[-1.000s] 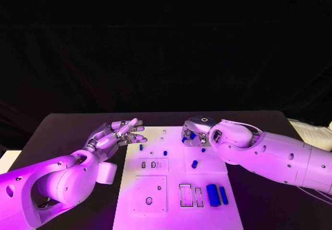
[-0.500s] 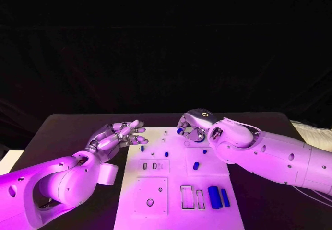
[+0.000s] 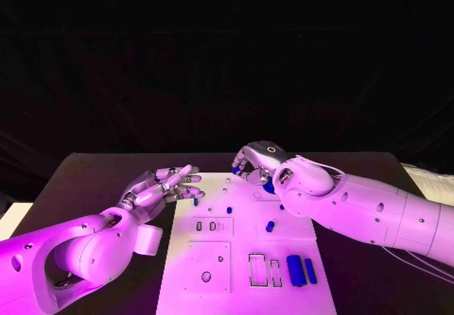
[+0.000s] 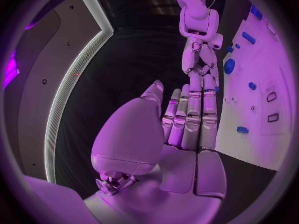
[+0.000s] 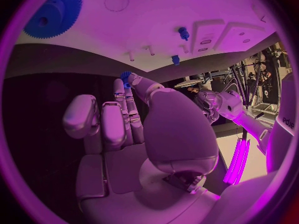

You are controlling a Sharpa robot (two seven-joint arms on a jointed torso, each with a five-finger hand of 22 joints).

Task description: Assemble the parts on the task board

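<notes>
My right hand (image 3: 254,163) hovers above the far end of the white task board (image 3: 242,294) and pinches a small blue part (image 3: 235,170) between thumb and a fingertip. The right wrist view has that small blue part (image 5: 125,77) at the tips of the right hand (image 5: 137,129), with the board (image 5: 156,20) beyond. A blue gear (image 3: 269,187) lies on the board just under that arm. My left hand (image 3: 163,185) floats beside the board's far left corner, fingers spread and holding nothing. In its wrist view the left hand (image 4: 187,119) is stretched flat.
Several short blue pegs (image 3: 228,210) stand on the board's middle section. Two long blue blocks (image 3: 294,269) lie near its right front, next to two rectangular slots (image 3: 255,269). The black table (image 3: 104,170) surrounds the board.
My right hand has risen off the board and drifted toward its far left, carrying the small blue part. The left hand has barely moved.
</notes>
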